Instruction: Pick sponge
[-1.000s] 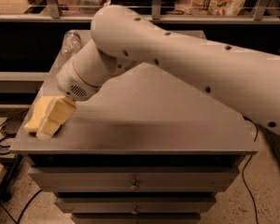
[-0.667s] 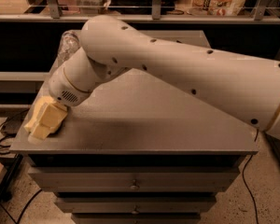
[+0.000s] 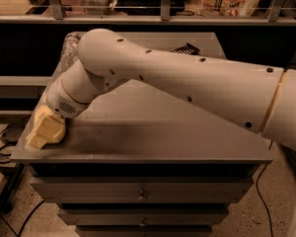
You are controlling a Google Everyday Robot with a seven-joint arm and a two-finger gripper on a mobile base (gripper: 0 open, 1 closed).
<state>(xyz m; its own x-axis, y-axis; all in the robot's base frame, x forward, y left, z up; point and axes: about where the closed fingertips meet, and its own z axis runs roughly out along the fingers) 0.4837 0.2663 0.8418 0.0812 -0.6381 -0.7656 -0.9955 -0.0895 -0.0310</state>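
My gripper [image 3: 44, 131] is the end of the white arm [image 3: 177, 78]. It rests low over the front left corner of the grey table top [image 3: 153, 137]. The arm reaches in from the right and crosses most of the table. A yellow sponge shows at the table's front left corner, under the gripper.
A crumpled clear plastic object [image 3: 69, 46] lies at the table's back left, partly behind the arm. A small black item [image 3: 185, 48] lies at the back. Drawers [image 3: 143, 194] sit below the top. Cables [image 3: 2, 142] lie on the floor to the left.
The gripper has moved left and a little forward, down toward the table's front left corner. The arm's elbow has swung left with it.
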